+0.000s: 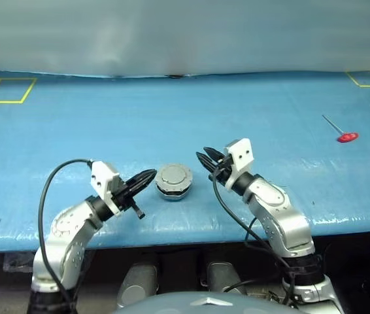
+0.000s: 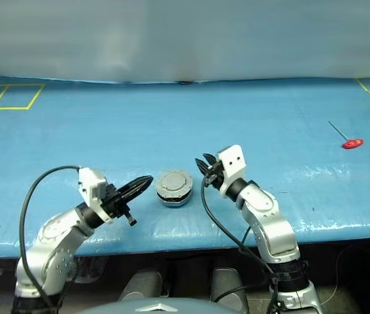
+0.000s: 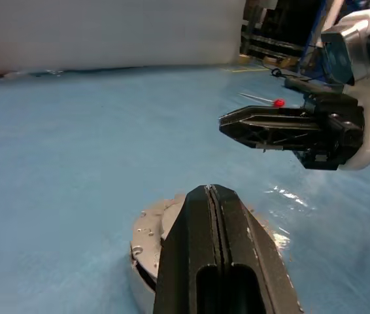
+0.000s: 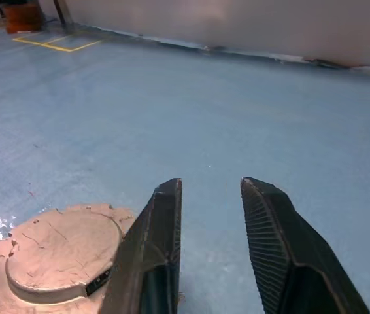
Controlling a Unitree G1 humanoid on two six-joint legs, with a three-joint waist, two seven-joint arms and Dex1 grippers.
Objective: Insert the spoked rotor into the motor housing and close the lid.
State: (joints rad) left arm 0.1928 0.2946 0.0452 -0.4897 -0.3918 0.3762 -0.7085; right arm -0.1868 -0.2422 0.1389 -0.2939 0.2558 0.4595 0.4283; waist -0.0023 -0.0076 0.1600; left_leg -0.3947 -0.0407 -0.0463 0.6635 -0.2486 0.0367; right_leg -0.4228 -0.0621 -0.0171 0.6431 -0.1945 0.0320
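The motor housing [image 1: 173, 190] sits low and centre in the left eye view on the blue counter [image 1: 172, 118], the lid [image 1: 173, 175] resting flat on top of it, plain silver face up; the left pincer [image 1: 147, 178] hangs just left of it, fingers pressed together, holding nothing; the right pincer [image 1: 204, 159] hovers just right of it, fingers apart and empty; a red-handled tool [image 1: 347, 136] lies at right, well apart.
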